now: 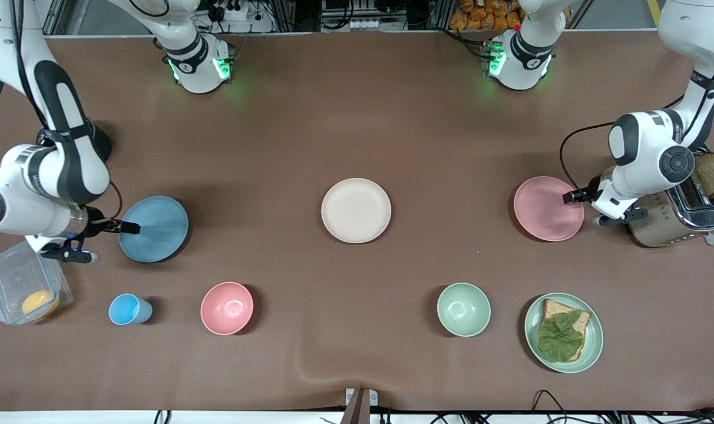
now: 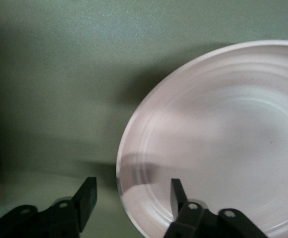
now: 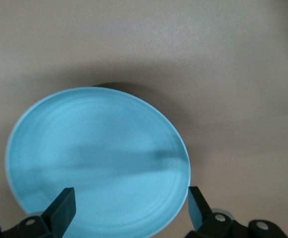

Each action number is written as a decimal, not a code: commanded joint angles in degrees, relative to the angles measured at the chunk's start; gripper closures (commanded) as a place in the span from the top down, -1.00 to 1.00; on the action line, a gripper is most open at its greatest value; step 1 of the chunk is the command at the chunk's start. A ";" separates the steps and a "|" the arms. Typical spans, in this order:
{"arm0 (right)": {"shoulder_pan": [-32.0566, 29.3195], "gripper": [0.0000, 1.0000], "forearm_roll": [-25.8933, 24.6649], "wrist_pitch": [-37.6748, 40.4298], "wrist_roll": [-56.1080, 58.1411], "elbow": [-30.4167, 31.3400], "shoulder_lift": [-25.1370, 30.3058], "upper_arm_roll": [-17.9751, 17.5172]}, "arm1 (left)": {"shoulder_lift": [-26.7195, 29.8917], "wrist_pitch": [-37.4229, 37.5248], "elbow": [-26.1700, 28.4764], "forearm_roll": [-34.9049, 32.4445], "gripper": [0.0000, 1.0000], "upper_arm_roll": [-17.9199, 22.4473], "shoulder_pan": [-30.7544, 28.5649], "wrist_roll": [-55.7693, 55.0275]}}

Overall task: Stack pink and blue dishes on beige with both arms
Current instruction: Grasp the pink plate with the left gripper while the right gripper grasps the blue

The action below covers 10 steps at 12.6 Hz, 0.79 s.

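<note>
Pink plate (image 1: 546, 208), blue plate (image 1: 155, 228) and beige plate (image 1: 356, 210), front view: all three lie flat and well apart on the brown tabletop (image 1: 357, 129), the beige one midway, the pink one toward the left arm's end, the blue one toward the right arm's end. The left pincer (image 1: 571, 197) is at the pink plate's rim on the side toward the toaster (image 1: 681, 215), which holds a slice of dark bread (image 1: 712, 174). The right pincer (image 1: 128, 227) is at the blue plate's rim on the side toward a clear box (image 1: 27, 290) that holds an orange item. Nearer the camera stand a small blue cup (image 1: 129, 310), a deep pink bowl (image 1: 227, 308), a pale green bowl (image 1: 463, 309) and a pale green plate (image 1: 563, 333) carrying toast and a leaf.

Left wrist view: the left pincer (image 2: 133, 196) is released, its two dark fingers spread; one finger (image 2: 177, 194) is over the inside of the pink plate (image 2: 223, 144), the other (image 2: 86, 196) outside the rim, so the rim lies between them. Contact with the plate cannot be told.

Right wrist view: the right pincer (image 3: 131, 206) is released and spread wide, one finger (image 3: 63, 206) over the blue plate (image 3: 96, 158), the other (image 3: 197, 204) just outside its rim. The plate rests flat on the tabletop.
</note>
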State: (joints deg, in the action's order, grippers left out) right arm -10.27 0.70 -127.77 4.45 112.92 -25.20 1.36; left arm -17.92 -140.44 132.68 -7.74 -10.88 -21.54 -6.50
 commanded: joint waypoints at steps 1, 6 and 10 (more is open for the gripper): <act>-3.08 1.00 -0.88 -4.39 2.49 1.33 -1.94 -0.74 | 0.60 -0.10 0.57 -1.05 -1.00 -0.81 -0.88 -0.44; -4.67 1.00 -0.79 -5.03 7.15 1.25 -4.68 -0.83 | 0.78 -0.01 0.39 -0.35 -1.00 -0.90 -0.79 -0.71; -4.50 -0.14 -0.79 -4.85 7.41 1.16 -5.47 -0.92 | 2.53 0.34 0.04 -0.35 -1.00 -1.07 -0.79 -0.01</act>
State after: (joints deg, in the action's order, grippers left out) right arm -13.99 0.70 -132.68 11.07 114.35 -30.49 1.27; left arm -17.61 -140.40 132.47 -7.74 -11.12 -21.54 -6.57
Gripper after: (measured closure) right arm 0.004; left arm 0.960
